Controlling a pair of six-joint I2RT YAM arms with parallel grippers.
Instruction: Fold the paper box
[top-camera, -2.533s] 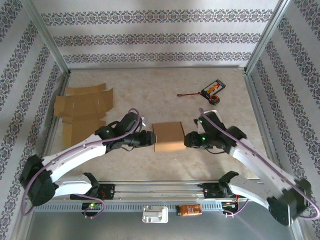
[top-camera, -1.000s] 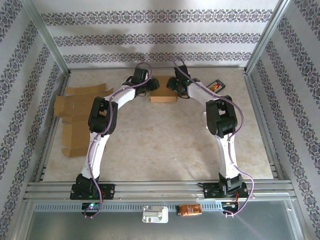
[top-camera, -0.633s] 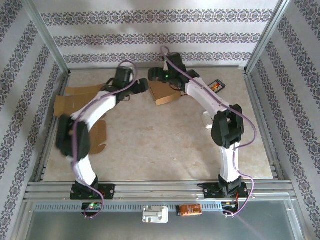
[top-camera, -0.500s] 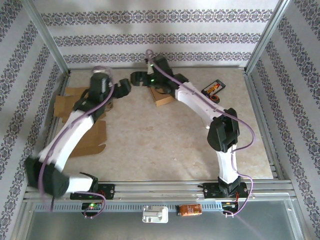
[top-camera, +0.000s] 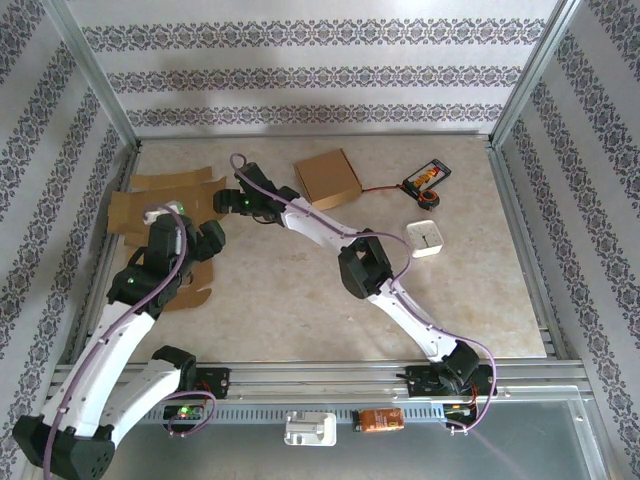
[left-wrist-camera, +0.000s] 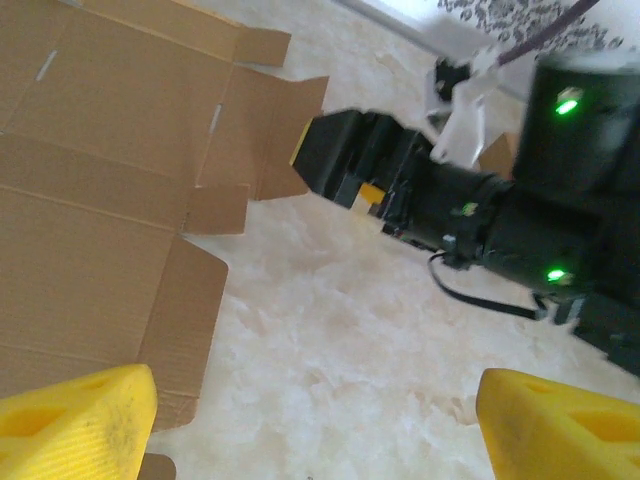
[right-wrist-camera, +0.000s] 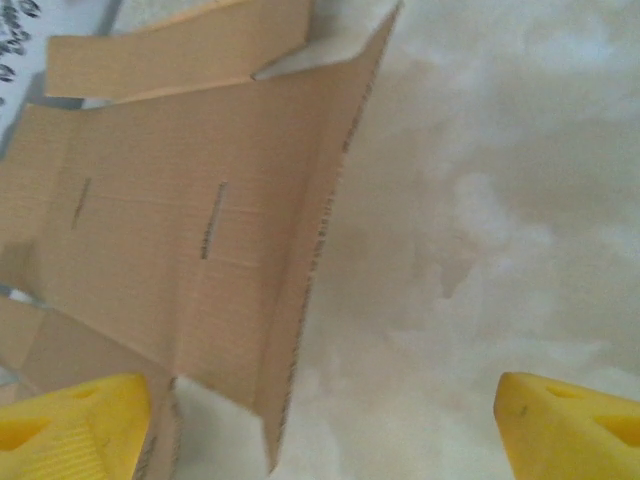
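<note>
a brown paper box (top-camera: 328, 178) and tan flat cardboard (top-camera: 165, 205) are lying on a cream marbled counter (top-camera: 270, 300), while purple-and-white floral striped wallpaper (top-camera: 300, 80) is ringing the scene.

You have one folded cardboard box (top-camera: 328, 177) on the table (top-camera: 280, 315). Flat cardboard sheets (top-camera: 165, 205) lie at the left. You can count at least two, but where they overlap the exact number cannot be told. There is one white square object (top-camera: 424, 238), one small black-and-orange device (top-camera: 425, 178) and one black ring (top-camera: 428, 201). You have two hands: one left hand (left-wrist-camera: 318, 415) and one right hand (right-wrist-camera: 322, 420). The near rail carries one white block (top-camera: 310, 430) and one orange module (top-camera: 380, 420).
</note>
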